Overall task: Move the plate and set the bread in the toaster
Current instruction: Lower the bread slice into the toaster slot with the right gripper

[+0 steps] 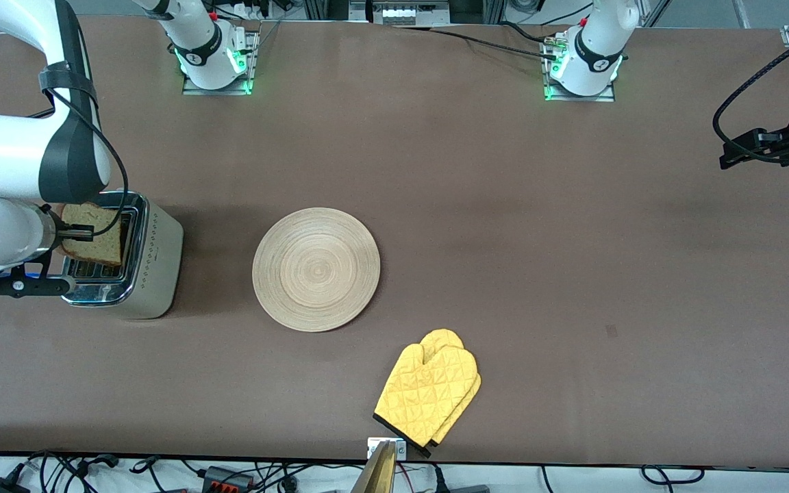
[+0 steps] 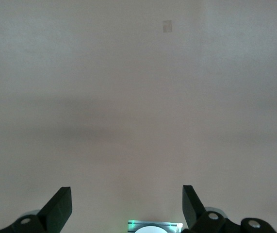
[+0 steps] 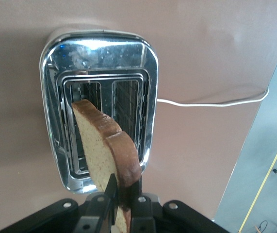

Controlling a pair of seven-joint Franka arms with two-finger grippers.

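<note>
A light brown slice of bread (image 1: 93, 235) with a darker brown crust hangs over a toaster (image 1: 135, 263) with cream-beige, dot-patterned sides, a shiny chrome top and a white power cord (image 3: 211, 103). On the brown table (image 1: 504, 205) lie a pale beige wooden plate (image 1: 316, 269) ringed with fine concentric grain and a yellow quilted oven mitt (image 1: 429, 390) edged in black.

The right gripper (image 1: 79, 234) hangs over the toaster (image 1: 151, 267), its fingers clamped on the bread (image 1: 96, 236). The left gripper (image 2: 127, 208) waits with fingers spread apart, above bare table.
</note>
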